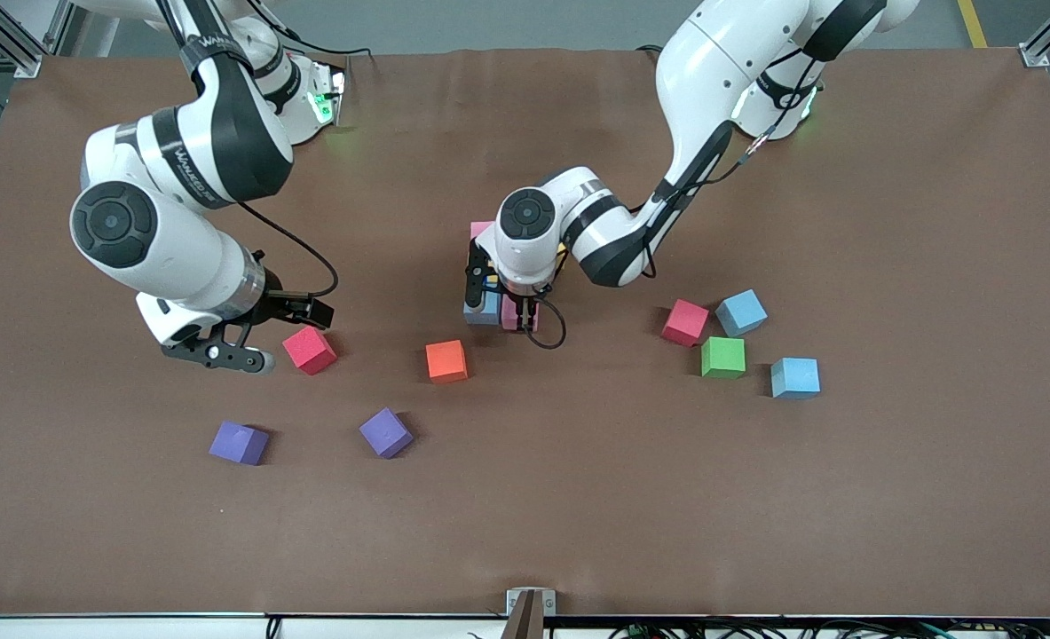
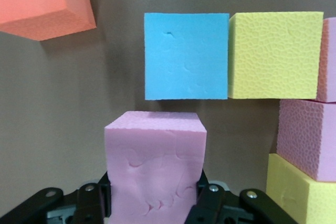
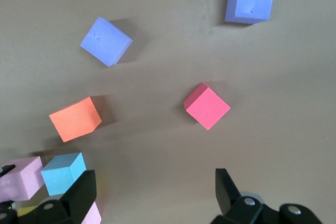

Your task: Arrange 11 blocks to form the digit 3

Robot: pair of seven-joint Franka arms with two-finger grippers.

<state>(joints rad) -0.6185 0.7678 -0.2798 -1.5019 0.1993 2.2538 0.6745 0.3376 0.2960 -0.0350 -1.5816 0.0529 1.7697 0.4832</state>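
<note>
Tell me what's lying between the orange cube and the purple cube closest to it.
Nothing: bare table separates the orange cube from the purple cube, clearest in the front view.

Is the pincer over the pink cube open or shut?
Shut on it. The left pincer has a finger pressed against each side of the pink cube.

The whole surface (image 1: 888,497) was viewed from high up, facing both arm bases. The left wrist view was taken close above a pink block (image 2: 155,169). An orange block (image 1: 446,361) (image 2: 44,3) (image 3: 75,119) was shared by all views.
</note>
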